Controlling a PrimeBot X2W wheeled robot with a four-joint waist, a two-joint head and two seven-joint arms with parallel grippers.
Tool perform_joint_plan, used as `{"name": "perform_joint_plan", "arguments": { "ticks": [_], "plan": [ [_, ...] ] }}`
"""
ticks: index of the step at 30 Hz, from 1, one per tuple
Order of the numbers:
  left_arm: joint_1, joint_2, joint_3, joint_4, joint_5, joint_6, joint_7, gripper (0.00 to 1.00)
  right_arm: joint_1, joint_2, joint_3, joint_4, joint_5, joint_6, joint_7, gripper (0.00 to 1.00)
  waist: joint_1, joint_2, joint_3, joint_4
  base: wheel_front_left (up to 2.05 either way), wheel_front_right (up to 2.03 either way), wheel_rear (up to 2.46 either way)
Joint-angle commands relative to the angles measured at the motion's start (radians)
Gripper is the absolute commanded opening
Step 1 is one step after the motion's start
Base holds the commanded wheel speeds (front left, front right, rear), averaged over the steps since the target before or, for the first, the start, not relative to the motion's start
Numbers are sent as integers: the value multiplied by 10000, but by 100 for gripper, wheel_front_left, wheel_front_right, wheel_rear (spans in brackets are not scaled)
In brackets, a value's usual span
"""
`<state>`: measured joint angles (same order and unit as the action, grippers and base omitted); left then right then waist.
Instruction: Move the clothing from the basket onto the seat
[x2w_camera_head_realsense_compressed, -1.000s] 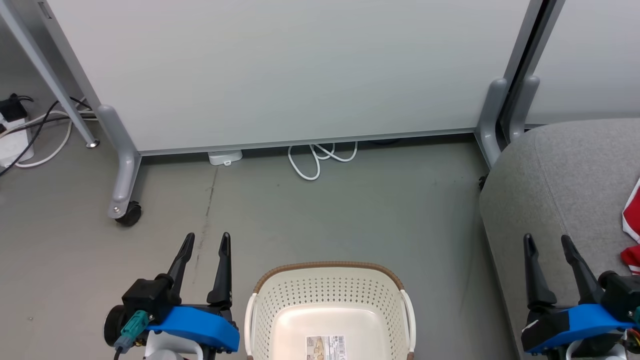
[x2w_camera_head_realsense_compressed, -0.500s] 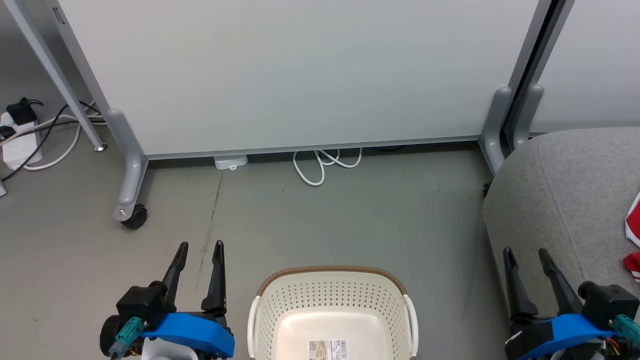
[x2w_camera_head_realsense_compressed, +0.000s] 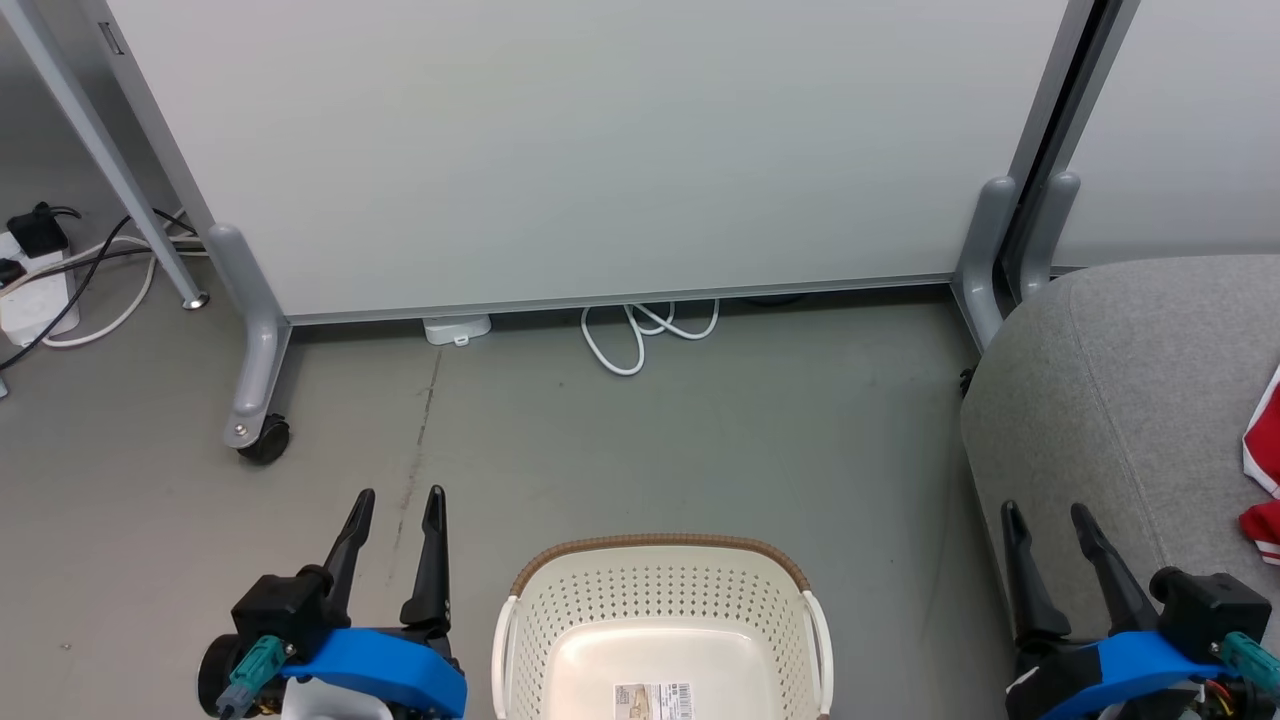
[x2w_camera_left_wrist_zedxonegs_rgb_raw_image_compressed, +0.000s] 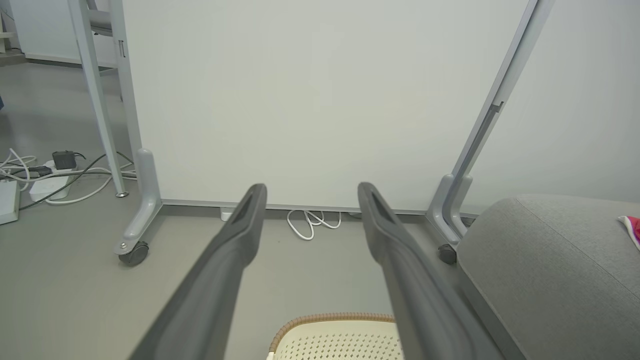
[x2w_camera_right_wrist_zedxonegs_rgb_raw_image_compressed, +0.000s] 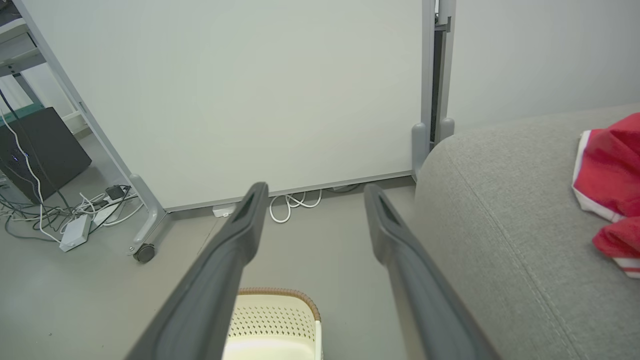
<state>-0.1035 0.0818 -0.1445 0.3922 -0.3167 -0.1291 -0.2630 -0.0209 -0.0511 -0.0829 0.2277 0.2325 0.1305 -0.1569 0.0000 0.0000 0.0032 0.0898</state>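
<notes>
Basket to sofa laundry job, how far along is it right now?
It looks essentially done. The basket's visible floor is bare apart from its sticker, and the red clothing lies on the grey seat. Nothing is in hand: the left gripper and right gripper are both open and empty, either side of the basket. Left to do: nothing visible, though the basket's near end is cut off by the frame.
</notes>
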Motion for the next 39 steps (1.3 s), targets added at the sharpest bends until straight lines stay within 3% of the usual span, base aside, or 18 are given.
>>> {"name": "perform_joint_plan", "arguments": {
  "ticks": [1, 2, 3, 14, 39],
  "plan": [
    [46, 26, -4, 29, 34, -24, -25, 100, -68, 11, 5, 33, 71, 5, -50, 100, 0, 0, -2, 2, 0, 0, 0],
    [61, 20, -25, 38, 7, -24, -25, 100, -73, 11, 17, 48, 91, 5, -52, 100, 0, 0, -6, 3, 0, 0, 0],
    [2, 0, -7, 22, -2, 0, 1, 0, -3, 0, 15, 51, 35, 0, -23, 0, 0, 0, -7, 1, 0, 0, 0],
    [888, -135, 1, 954, -54, 2, 87, 0, 368, 111, 32, 1073, 73, 0, -7, 0, 0, 0, -18, -10, 0, 0, 0],
    [573, -191, 814, 196, -4045, -5, 1226, 0, -50, 74, -80, 787, 4322, 1, 836, 0, 0, 0, -14, -186, 0, 0, 0]
  ]
}}
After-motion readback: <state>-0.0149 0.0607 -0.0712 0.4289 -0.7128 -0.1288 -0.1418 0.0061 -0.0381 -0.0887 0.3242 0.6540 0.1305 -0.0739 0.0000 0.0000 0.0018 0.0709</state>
